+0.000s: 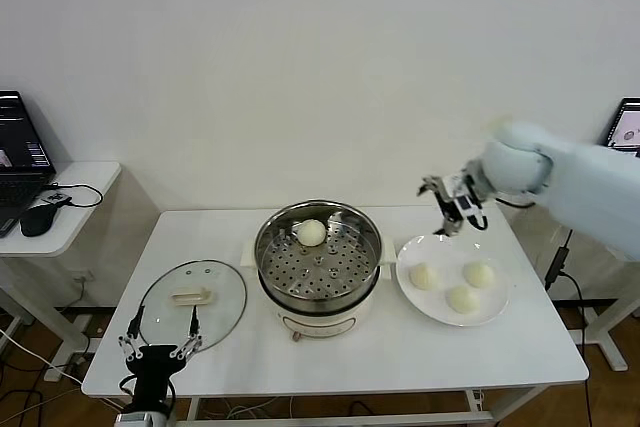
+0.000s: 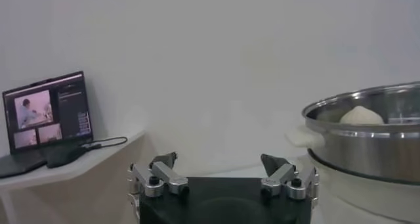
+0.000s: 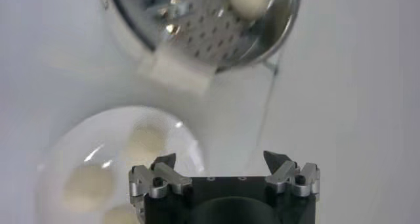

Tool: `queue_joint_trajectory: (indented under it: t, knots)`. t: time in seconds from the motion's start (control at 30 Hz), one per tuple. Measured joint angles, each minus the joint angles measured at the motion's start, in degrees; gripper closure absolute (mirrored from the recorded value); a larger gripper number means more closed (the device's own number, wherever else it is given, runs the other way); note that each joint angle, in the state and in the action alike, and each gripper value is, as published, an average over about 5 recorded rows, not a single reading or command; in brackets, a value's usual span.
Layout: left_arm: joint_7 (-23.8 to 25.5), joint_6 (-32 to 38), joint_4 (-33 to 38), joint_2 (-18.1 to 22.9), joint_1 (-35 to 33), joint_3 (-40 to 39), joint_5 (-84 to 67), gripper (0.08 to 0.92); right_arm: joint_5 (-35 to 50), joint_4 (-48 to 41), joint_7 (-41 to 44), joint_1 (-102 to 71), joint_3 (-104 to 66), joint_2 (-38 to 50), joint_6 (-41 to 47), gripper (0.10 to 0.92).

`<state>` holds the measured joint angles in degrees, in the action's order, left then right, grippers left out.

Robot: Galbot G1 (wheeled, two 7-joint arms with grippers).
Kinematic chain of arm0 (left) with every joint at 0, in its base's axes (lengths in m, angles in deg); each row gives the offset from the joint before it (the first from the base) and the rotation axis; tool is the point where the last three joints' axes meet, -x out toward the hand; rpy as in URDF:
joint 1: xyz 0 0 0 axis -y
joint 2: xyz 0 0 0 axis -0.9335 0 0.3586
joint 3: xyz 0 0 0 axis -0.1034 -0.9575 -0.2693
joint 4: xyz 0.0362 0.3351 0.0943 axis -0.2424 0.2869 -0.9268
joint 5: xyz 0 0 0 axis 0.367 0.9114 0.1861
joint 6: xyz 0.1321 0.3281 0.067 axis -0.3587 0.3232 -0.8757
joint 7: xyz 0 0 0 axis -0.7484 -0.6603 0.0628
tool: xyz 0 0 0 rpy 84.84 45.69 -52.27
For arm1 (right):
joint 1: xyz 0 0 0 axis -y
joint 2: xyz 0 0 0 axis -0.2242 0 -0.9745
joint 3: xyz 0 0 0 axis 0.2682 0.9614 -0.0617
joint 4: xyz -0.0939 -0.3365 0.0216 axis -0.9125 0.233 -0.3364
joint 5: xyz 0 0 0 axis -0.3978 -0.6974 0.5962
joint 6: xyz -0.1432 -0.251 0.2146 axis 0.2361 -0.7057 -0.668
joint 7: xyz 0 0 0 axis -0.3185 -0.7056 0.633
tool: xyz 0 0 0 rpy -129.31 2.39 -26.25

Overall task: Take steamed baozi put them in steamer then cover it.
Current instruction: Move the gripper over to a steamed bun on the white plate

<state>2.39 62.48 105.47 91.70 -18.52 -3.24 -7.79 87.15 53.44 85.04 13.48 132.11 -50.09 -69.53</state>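
The steamer (image 1: 318, 267) stands mid-table with one baozi (image 1: 312, 233) on its perforated tray; it also shows in the right wrist view (image 3: 197, 22) and the left wrist view (image 2: 367, 136). Three more baozi (image 1: 424, 276) (image 1: 479, 274) (image 1: 461, 299) lie on a white plate (image 1: 497, 317). The glass cover (image 1: 193, 297) lies flat on the table to the steamer's left. My right gripper (image 1: 450, 209) is open and empty, above the table just behind the plate. My left gripper (image 1: 158, 340) is open and empty at the table's front left edge, next to the cover.
A side table (image 1: 70, 209) at the left holds a laptop (image 1: 18, 152) and a mouse (image 1: 38, 217). A second screen (image 1: 626, 127) stands at the far right. A white wall is behind the table.
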Motion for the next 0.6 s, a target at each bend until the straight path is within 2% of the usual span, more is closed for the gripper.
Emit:
queue_joint_trajectory:
  t: [0.27, 0.6]
  knots:
    - [0.1, -0.1, -1.3, -0.5, 0.1, 0.8, -0.1, 0.177, -1.9, -2.4, 0.4, -8.4, -5.0, 2.0, 1.5, 0.202]
    - [0.2, -0.1, -1.8, -0.7, 0.2, 1.3, 0.0, 0.177, -5.4, -8.2, 1.0, -19.4, -11.9, -1.2, 1.2, 0.203]
